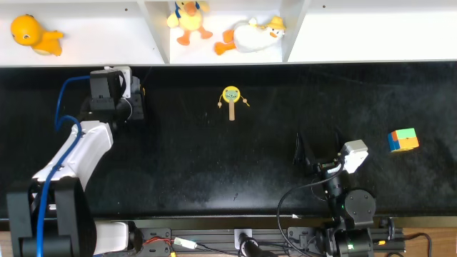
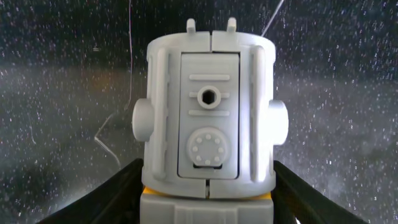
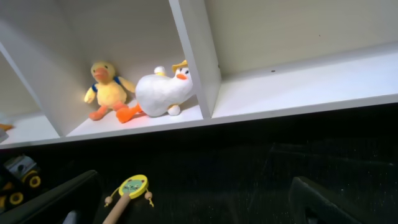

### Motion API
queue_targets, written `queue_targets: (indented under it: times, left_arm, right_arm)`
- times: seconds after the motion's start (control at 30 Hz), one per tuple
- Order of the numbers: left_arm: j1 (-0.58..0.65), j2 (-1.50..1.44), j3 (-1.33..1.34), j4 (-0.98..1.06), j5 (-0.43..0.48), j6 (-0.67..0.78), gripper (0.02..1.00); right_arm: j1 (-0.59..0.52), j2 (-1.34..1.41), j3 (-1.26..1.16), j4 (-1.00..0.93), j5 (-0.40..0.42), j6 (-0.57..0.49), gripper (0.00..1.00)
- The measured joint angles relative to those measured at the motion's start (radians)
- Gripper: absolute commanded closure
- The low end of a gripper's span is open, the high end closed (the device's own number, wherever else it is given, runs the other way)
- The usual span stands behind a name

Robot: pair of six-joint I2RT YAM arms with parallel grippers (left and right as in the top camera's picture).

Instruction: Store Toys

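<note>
Toy vehicle [image 2: 210, 118] in left claw [image 2: 208, 169] (cubby [image 3: 146, 34]: yellow duck [image 3: 107, 89], white duck [image 3: 163, 93]).

Toy vehicle [image 2: 210, 118]: moulded grey plastic, matt and smooth, with fine seams between panels. The part beneath it is yellow plastic.
Table top [image 1: 178, 164]: black, matt, faintly rough, flecked with pale specks.
Shelf unit [image 1: 228, 57]: white board, smooth, low sheen.
Yellow duck [image 1: 190, 18] and white duck [image 1: 251, 37]: plush cloth, fuzzy nap.
Orange duck [image 1: 32, 32]: smooth-looking; cloth or plastic not resolvable.
Rattle drum [image 1: 231, 100]: pale wooden handle, smooth.
Colour cube [image 1: 403, 140]: glossy plastic.
Left arm shell [image 1: 89, 139]: white glossy plastic.
</note>
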Motion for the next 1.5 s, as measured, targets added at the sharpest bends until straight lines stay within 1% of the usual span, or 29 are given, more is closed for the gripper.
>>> queue_targets:
  times: [0.03,0.17,0.27,0.37,0.6,0.9,1.07,1.5]
  left_arm:
    - [0.000,-0.001,0.011,-0.030,0.000,0.000,0.787]
    - [0.000,-0.034,0.048,-0.149,0.000,0.000,0.890]
    - [0.000,-0.091,0.074,-0.217,0.000,0.000,0.952]
    - [-0.001,-0.163,0.093,-0.226,0.000,0.000,0.982]
    - [-0.021,-0.205,0.104,-0.077,0.000,0.000,0.982]
    - [-0.022,-0.087,0.105,0.138,0.000,0.000,0.985]
    - [-0.022,-0.035,0.105,0.222,-0.005,0.001,0.985]
    - [-0.022,0.003,0.179,0.203,-0.040,0.001,0.985]
  right_arm:
    - [0.000,0.000,0.000,0.000,0.000,-0.001,0.003]
    - [0.000,0.000,0.000,0.000,0.000,0.000,0.005]
    - [0.000,0.000,0.000,-0.001,0.000,0.000,0.005]
    - [0.000,0.000,0.000,-0.001,0.000,0.000,0.005]
    - [0.000,0.000,0.000,-0.001,0.000,0.000,0.005]
    - [0.000,0.000,0.000,-0.001,0.000,0.000,0.005]
    - [0.000,0.000,0.000,0.000,0.000,0.000,0.003]
    - [0.000,0.000,0.000,-0.001,0.000,0.000,0.005]
